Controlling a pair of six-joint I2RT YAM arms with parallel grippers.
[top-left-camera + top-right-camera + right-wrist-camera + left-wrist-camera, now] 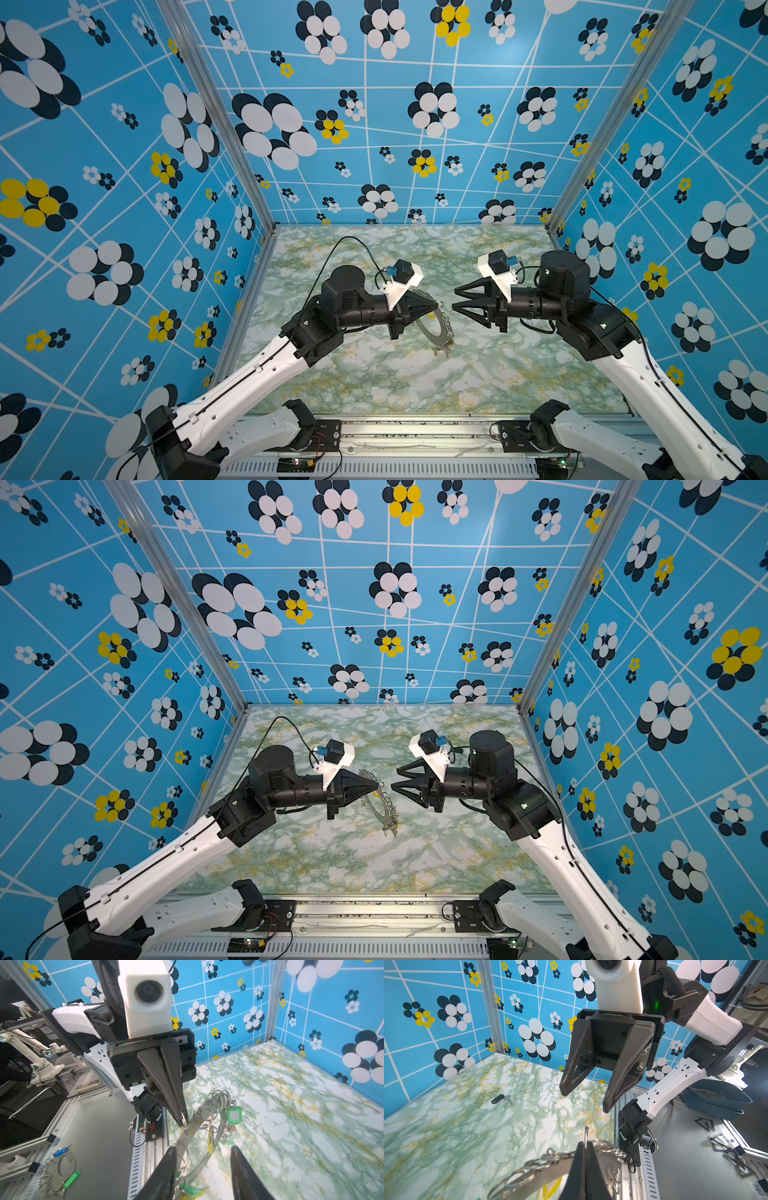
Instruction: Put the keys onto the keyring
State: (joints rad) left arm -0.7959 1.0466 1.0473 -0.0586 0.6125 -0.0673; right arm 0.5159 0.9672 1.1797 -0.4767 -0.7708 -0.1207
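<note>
While our left hand (436,308) clenches the keyring (433,338) on edge, its plane running far-to-near, our right hand (454,298) hangs released beside it; the black-tagged key lies flat on the tabletop (374,374), well apart.

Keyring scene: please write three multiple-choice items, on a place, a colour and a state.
1. Where is the black-tagged key? A on the table, apart from the keyring; B outside the enclosure; C hooked on the keyring.
2. The windowed tag on the keyring is: A purple; B green; C black.
3. The right end effector is: A shut on the key; B open, empty; C shut on the keyring.
Answers: 1 A, it lies alone on the table; 2 B, clear in the right wrist view; 3 B, it stands open around nothing.
</note>
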